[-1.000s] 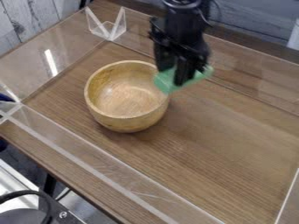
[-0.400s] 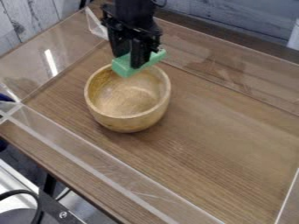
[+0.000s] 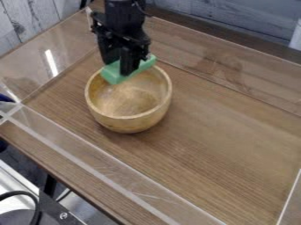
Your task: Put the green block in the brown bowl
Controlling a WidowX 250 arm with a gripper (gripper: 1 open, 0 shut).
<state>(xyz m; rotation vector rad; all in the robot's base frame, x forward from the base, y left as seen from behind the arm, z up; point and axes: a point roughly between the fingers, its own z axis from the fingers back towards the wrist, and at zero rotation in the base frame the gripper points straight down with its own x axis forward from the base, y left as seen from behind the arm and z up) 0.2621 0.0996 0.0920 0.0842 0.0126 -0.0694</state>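
The brown bowl (image 3: 129, 101) sits on the wooden table, left of centre, its pale inside showing. My black gripper (image 3: 125, 67) hangs over the bowl's far rim, pointing down, shut on the green block (image 3: 127, 69). The block is held tilted between the fingers, its lower left end just above the bowl's back edge. Nothing lies inside the bowl.
Clear acrylic walls (image 3: 70, 167) ring the wooden table (image 3: 212, 123). A small clear stand (image 3: 108, 25) is at the back left corner. A grey plank wall lies behind at top left.
My gripper has carried the green block leftward from the bowl's right side to above its far rim, and it has come slightly lower.
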